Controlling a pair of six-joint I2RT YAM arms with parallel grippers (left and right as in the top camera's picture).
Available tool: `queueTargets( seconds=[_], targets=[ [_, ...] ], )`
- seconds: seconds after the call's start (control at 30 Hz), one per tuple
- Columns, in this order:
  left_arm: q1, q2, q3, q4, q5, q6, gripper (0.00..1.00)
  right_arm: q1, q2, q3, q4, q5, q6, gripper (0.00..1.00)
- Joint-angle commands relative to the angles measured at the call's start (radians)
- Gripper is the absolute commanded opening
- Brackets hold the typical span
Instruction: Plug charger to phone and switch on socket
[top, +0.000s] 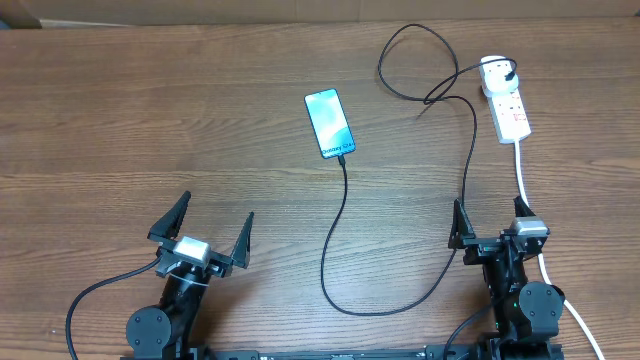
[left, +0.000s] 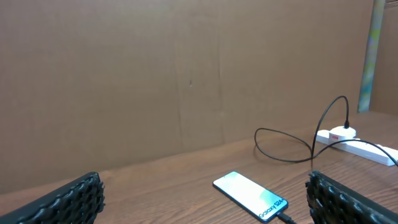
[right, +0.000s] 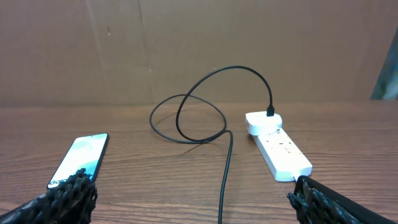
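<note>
The phone (top: 329, 122) lies face up mid-table with its screen lit. The charger (top: 340, 230), a thin black cable, meets the phone's near short edge, loops toward me, then runs up the right side to a black plug standing in the far end of the white socket (top: 507, 103). My left gripper (top: 218, 206) is open and empty at the near left, well short of the phone (left: 252, 196). My right gripper (top: 489, 215) is open at the near right, with the charger (right: 225, 174) running below it untouched. The right wrist view shows the socket (right: 278, 148) ahead and the phone (right: 81, 158) to the left.
A thick white lead (top: 523, 180) runs from the socket's near end past my right arm and off the table's front right. A brown cardboard wall (left: 186, 74) stands behind the wooden table (top: 150, 120).
</note>
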Motion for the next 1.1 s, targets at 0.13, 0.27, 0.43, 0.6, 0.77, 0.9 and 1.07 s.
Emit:
queueTargets(
  seconds=[0.13, 0.27, 0.43, 0.6, 0.77, 0.9, 1.07],
  targets=[
    [0.007, -0.055, -0.006, -0.021, -0.008, 0.019, 1.0, -0.001, -0.01, -0.011, 0.005, 0.008, -0.002, 1.0],
    [0.016, -0.064, -0.006, -0.04, -0.023, 0.019, 1.0, -0.001, -0.01, -0.011, 0.005, 0.008, -0.002, 1.0],
    [0.035, -0.064, -0.006, -0.041, -0.023, 0.019, 0.99, -0.001, -0.01, -0.011, 0.005, 0.008, -0.002, 1.0],
    [0.04, -0.064, -0.006, -0.086, -0.053, 0.019, 1.0, -0.001, -0.01, -0.011, 0.005, 0.008, -0.002, 1.0],
    [0.04, -0.064, -0.006, -0.22, -0.074, 0.019, 0.99, -0.001, -0.01, -0.011, 0.005, 0.008, -0.002, 1.0],
    [0.038, -0.064, -0.006, -0.312, -0.1, 0.019, 1.0, -0.001, -0.01, -0.011, 0.005, 0.008, -0.002, 1.0],
    [0.038, -0.064, -0.006, -0.311, -0.107, 0.003, 0.99, -0.001, -0.01, -0.011, 0.005, 0.008, -0.002, 1.0]
  ],
)
